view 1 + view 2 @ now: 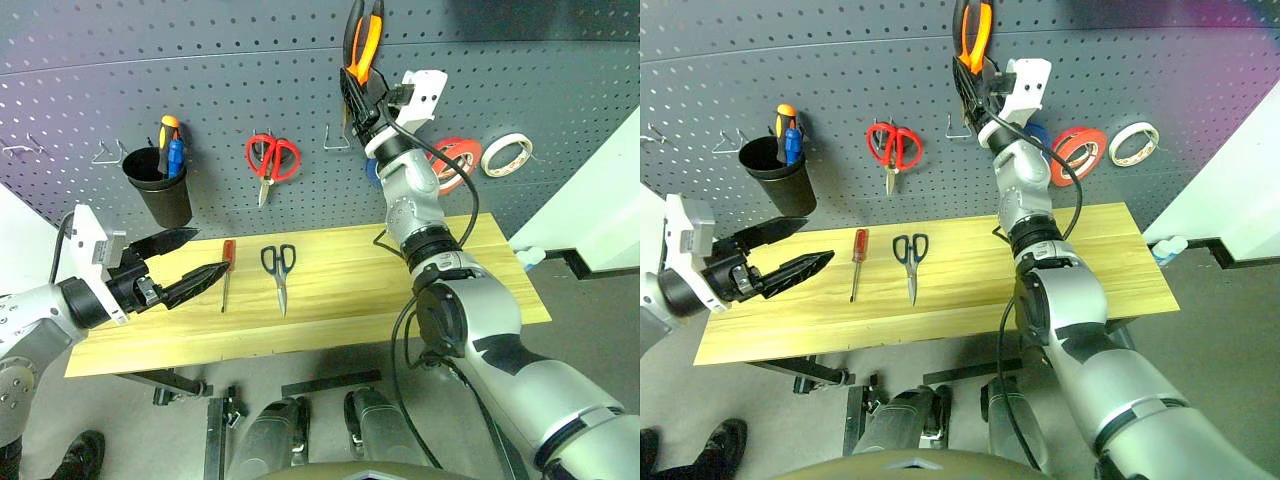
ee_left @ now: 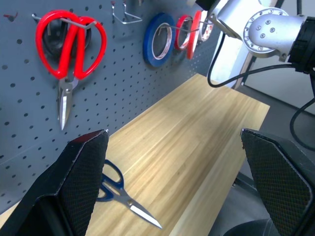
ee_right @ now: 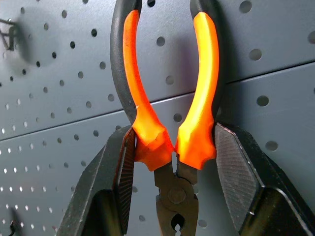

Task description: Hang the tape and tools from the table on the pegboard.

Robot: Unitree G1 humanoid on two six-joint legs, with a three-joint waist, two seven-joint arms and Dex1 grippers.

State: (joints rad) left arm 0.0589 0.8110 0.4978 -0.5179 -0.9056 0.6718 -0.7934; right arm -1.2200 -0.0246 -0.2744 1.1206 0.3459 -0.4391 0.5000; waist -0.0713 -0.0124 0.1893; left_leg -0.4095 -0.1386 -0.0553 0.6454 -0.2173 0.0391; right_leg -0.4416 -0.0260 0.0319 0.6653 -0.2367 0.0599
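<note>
Right wrist view shows the right gripper with fingers clamped on the pliers near the pivot, handles up against the pegboard, so their loop can drop over the empty wire hook just at 7 o'clock of them. On the tabletop, dark scissors lie at 3 o'clock of the red screwdriver, with open room around. The left gripper waits, fingers apart. The red-orange tape hangs already.
</note>
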